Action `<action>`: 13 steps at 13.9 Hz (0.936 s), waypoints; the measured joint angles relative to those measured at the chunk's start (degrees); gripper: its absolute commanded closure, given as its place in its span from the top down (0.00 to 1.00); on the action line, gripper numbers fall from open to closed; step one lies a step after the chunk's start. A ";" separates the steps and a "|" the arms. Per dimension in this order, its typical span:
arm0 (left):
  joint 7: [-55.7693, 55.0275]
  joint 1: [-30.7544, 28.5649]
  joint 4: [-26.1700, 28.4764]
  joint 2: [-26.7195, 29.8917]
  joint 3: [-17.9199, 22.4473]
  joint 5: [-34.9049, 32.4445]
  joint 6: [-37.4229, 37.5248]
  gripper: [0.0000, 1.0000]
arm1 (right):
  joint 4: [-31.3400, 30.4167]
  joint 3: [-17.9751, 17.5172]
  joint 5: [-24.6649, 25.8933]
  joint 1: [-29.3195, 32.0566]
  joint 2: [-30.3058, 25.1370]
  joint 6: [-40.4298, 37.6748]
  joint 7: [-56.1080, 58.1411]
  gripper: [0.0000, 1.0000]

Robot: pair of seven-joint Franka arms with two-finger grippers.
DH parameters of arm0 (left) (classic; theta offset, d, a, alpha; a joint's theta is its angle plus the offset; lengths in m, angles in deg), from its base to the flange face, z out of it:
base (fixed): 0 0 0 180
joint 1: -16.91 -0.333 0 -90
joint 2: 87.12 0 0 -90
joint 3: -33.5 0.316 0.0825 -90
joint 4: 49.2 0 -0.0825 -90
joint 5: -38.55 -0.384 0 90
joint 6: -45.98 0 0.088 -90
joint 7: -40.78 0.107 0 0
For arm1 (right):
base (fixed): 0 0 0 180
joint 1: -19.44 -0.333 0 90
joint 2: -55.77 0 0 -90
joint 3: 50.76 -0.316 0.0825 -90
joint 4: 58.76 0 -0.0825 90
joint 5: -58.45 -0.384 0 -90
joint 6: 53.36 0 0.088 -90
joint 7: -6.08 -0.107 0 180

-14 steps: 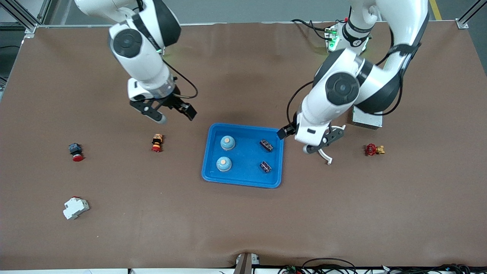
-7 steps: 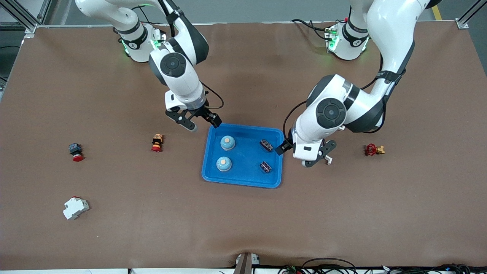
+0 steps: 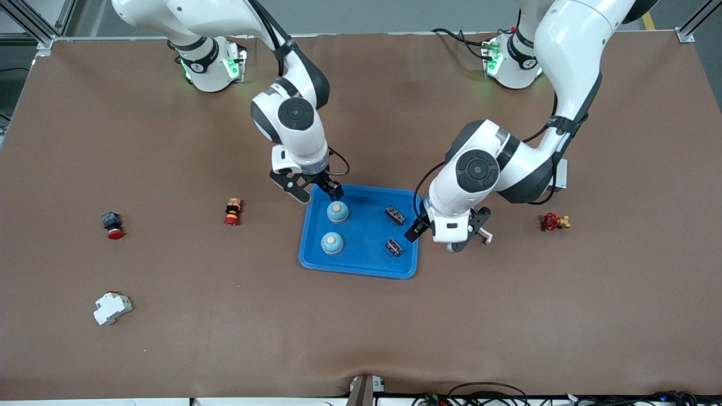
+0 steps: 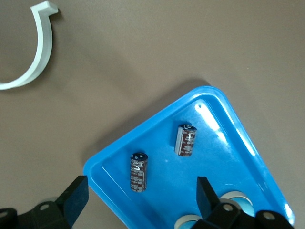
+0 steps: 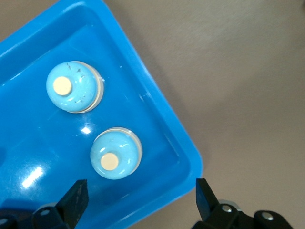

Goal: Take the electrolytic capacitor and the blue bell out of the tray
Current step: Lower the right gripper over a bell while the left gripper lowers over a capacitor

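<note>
A blue tray (image 3: 364, 234) in the middle of the table holds two light-blue bells (image 3: 337, 211) (image 3: 331, 243) and two dark capacitors (image 3: 395, 215) (image 3: 393, 247). My right gripper (image 3: 319, 194) is open and empty over the tray's edge beside the bell farther from the front camera. In the right wrist view the two bells (image 5: 74, 87) (image 5: 116, 154) lie ahead of its open fingers (image 5: 76, 198). My left gripper (image 3: 434, 238) is open and empty over the tray's edge at the left arm's end. In the left wrist view the capacitors (image 4: 138, 171) (image 4: 187, 140) lie ahead of that gripper (image 4: 140, 198).
A white curved piece (image 3: 486, 237) and a red-and-yellow valve (image 3: 555, 221) lie toward the left arm's end. A red-and-orange button (image 3: 232, 211), a blue-and-red button (image 3: 111, 225) and a white breaker (image 3: 112, 308) lie toward the right arm's end. A grey box (image 3: 559, 172) sits by the left arm.
Both arms have moved in toward the tray. The right gripper has come from the right arm's end to the tray's edge; the left gripper has come to the tray's edge by the capacitors.
</note>
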 measured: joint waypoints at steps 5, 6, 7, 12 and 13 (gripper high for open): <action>-1.88 3.69 -3.14 -0.85 0.53 6.05 -0.11 1.00 | 7.51 0.48 0.70 -0.30 8.07 1.31 -0.38 1.00; -1.91 4.84 -3.62 -1.08 1.56 7.41 -0.18 1.00 | 8.31 0.54 1.05 -0.30 9.27 1.88 -0.39 1.00; -1.91 6.70 -3.88 -1.28 3.53 8.98 -0.71 1.00 | 8.84 0.58 1.26 -0.30 10.27 2.41 -0.39 1.00; -2.34 21.82 -4.01 -3.71 18.64 11.09 -5.38 1.00 | 9.61 0.68 1.98 -0.31 11.85 2.77 -0.55 1.00; -2.81 23.84 -4.02 -4.52 20.66 11.10 -6.19 1.00 | 9.63 0.68 2.02 -0.31 11.89 2.77 -0.61 1.00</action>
